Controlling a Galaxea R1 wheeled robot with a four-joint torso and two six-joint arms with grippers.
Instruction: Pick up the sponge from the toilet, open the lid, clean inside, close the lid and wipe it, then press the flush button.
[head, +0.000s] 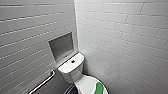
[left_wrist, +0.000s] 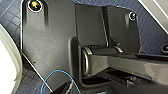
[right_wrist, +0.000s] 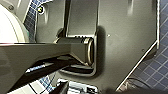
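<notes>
One green sponge (head: 99, 88) lies on the closed lid (head: 85, 83) of the toilet (head: 72, 66), in the tiled corner (head: 76, 30). Whether the left gripper (left_wrist: 117, 78) and right gripper (right_wrist: 63, 87) are spread or pressed together, I cannot tell. A careless reach may push the sponge off this smooth lid.

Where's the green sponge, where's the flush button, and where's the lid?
sponge (head: 99, 88): head view, middle of the green pad.
button (head: 73, 61): head view, its dark centre.
lid (head: 86, 84): head view, bare white part beside the sponge.
</notes>
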